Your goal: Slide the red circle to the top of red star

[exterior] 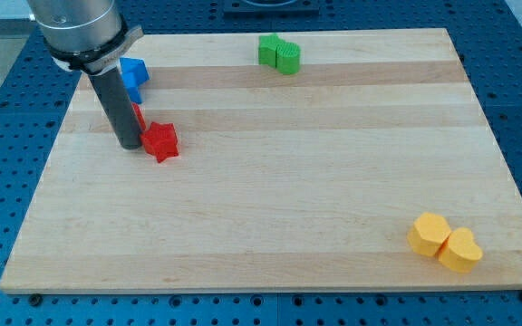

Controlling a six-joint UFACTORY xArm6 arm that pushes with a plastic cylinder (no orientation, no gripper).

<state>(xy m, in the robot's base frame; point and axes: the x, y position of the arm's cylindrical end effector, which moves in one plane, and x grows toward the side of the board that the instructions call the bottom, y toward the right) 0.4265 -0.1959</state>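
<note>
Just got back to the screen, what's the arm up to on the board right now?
My tip is down on the wooden board near its upper left, right beside the red star, on the star's left. A sliver of red, likely the red circle, shows just behind the rod, mostly hidden, above the star's left side. A blue block sits further up. Green blocks at the view's top and yellow blocks at bottom right lie far off.

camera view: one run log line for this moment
my tip: left of, beside red star | red circle: mostly hidden behind rod, above star | blue block: behind rod
</note>
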